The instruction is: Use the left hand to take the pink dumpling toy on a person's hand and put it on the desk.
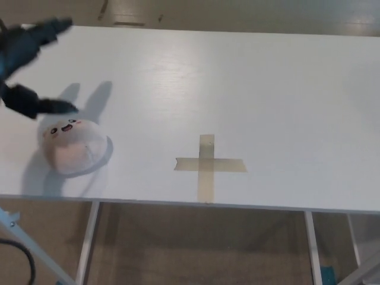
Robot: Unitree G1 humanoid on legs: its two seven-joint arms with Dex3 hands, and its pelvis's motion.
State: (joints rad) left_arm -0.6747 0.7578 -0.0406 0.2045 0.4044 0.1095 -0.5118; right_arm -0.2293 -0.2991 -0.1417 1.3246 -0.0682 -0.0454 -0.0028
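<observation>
The dumpling toy (72,146) lies on the desk (237,89) near its front left edge. It is pale pink and round, with a small smiling face turned upward, just released from the left hand.

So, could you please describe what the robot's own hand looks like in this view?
Only the left hand shows, at the upper left edge: black, blurred, with thick blunt fingers and a dark blue tint on the upper part. No markings are legible. The right hand is out of view.
</observation>
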